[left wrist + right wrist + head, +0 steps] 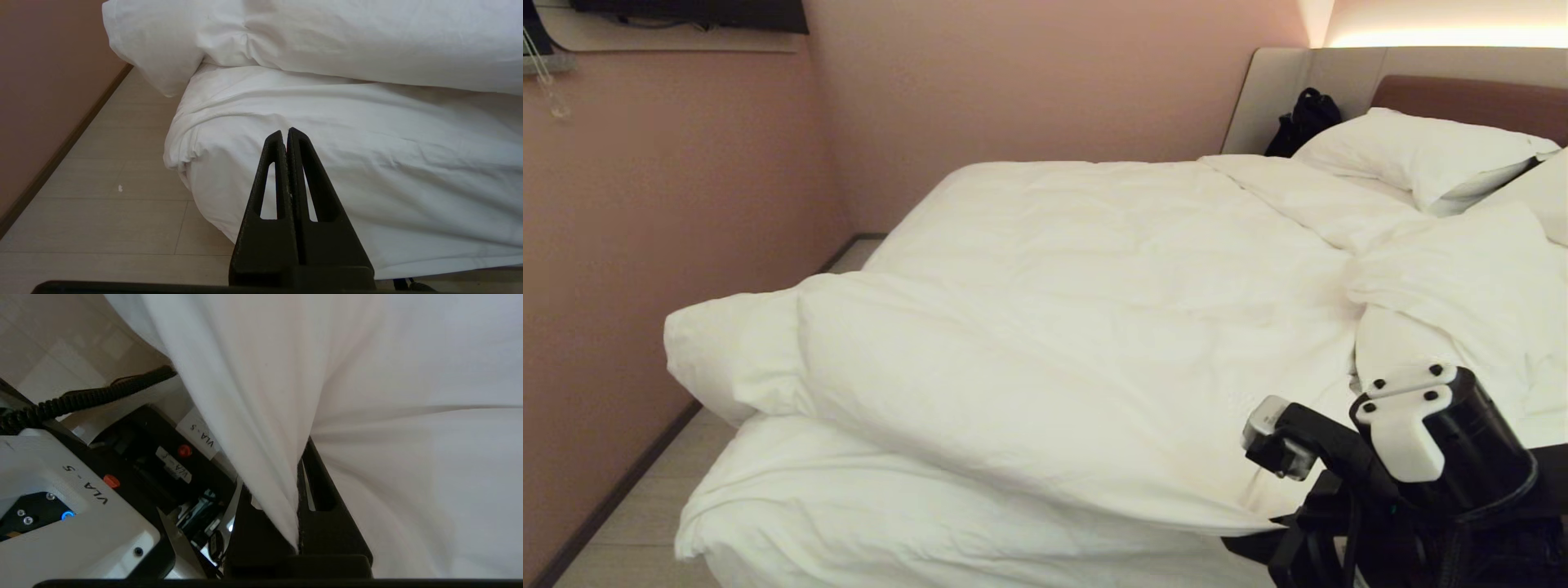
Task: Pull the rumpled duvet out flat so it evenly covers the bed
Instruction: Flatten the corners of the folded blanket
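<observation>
The puffy white duvet (pixel 1054 327) lies rumpled across the bed (pixel 849 506), bunched toward the near side. One fat corner sticks out over the left foot end. A fold of the duvet (pixel 367 375) is pinched in my right gripper (pixel 300 457), which is shut on it at the bed's near edge, and the cloth fans out taut from the jaws. My right arm (pixel 1421 441) shows low on the right in the head view. My left gripper (pixel 286 132) hangs shut and empty in front of the sheeted mattress side (pixel 367 163).
Two plump pillows (pixel 1413 151) lean against the padded headboard (pixel 1462 94), with a black bag (pixel 1305 118) beside them. A pink wall (pixel 645 245) runs close along the bed's left side, leaving a narrow strip of pale floor (pixel 102 196).
</observation>
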You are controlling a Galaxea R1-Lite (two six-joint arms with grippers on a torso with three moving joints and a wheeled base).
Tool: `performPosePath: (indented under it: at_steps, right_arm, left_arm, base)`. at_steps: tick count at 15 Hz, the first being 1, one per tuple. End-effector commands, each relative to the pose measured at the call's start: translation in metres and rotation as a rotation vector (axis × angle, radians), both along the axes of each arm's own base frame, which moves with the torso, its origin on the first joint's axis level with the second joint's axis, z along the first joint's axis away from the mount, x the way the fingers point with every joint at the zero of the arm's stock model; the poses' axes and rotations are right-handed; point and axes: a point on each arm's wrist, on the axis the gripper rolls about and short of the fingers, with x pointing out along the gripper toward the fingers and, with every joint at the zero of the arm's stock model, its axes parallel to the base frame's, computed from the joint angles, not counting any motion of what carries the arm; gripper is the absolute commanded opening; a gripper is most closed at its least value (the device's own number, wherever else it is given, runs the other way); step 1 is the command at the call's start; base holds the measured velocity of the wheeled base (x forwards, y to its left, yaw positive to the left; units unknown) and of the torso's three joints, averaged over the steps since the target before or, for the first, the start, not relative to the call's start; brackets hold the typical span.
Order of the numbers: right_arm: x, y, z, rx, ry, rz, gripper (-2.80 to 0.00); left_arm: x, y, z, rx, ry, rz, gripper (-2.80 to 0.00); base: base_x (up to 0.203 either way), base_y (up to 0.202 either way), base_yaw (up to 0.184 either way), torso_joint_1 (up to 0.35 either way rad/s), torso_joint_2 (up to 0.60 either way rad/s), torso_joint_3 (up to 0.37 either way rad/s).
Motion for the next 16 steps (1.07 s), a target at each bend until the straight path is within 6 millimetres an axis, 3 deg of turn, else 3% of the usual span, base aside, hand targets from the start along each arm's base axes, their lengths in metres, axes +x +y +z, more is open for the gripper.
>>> performPosePath:
  at_steps: [1,7,13,16]
  right_arm:
    - [0.0,0.001,-0.005,-0.014,0.016,0.002,0.0]
    - [-0.002,0.0,-0.01,-0.029,0.031,0.006,0.0]
    - [-0.022,-0.017,0.038,0.165,-0.095,0.066,0.0]
    - [-0.019,-0.021,0.056,0.257,-0.113,0.018,0.0]
  left_arm:
    - [0.0,0.0,0.0,-0.001,0.001,0.001,-2.8]
    - [0.0,0.0,0.0,-0.001,0.0,0.001,-2.8]
    - [0.0,0.0,0.0,-0.001,0.001,0.001,-2.8]
    - [0.0,0.0,0.0,-0.001,0.001,0.001,-2.8]
  base:
    - [0.0,0.0,0.0,0.0,0.0,0.0]
    - [0.0,0.0,0.0,0.0,0.0,0.0]
    - [0.0,0.0,0.0,0.0,0.0,0.0]
    - [0.0,0.0,0.0,0.0,0.0,0.0]
